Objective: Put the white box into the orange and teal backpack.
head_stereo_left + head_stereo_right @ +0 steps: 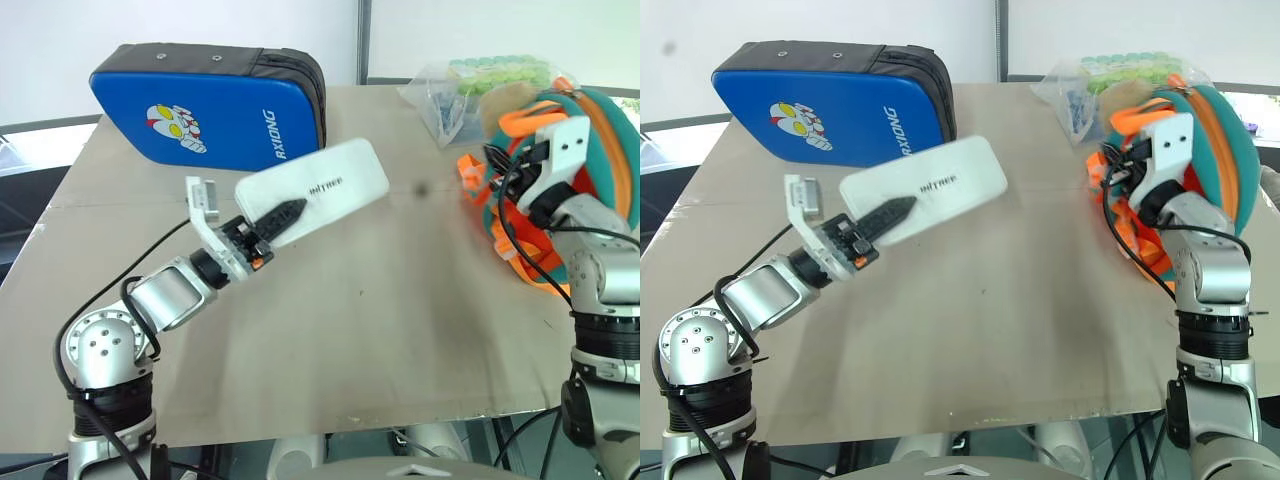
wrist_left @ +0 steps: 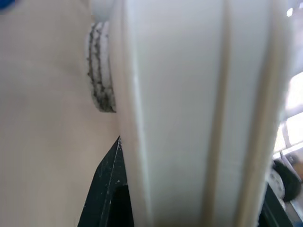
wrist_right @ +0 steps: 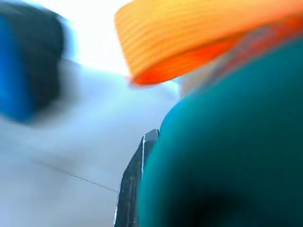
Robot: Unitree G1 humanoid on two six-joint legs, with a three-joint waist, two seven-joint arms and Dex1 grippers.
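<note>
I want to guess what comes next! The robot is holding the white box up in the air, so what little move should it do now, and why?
Probably carry the flat white plastic box sideways toward the orange and teal backpack. The left gripper holds the box lifted off the table, while the right gripper has closed on the backpack's teal edge. The box remains well apart from the backpack, so that gap needs closing first.

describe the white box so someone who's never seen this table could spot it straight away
Start at the big blue zip case standing at the table's far left. Just in front of it, the left end effector holds the white box above the tabletop. It is the only flat, plain white rectangle, with rounded corners and small dark lettering.
</note>
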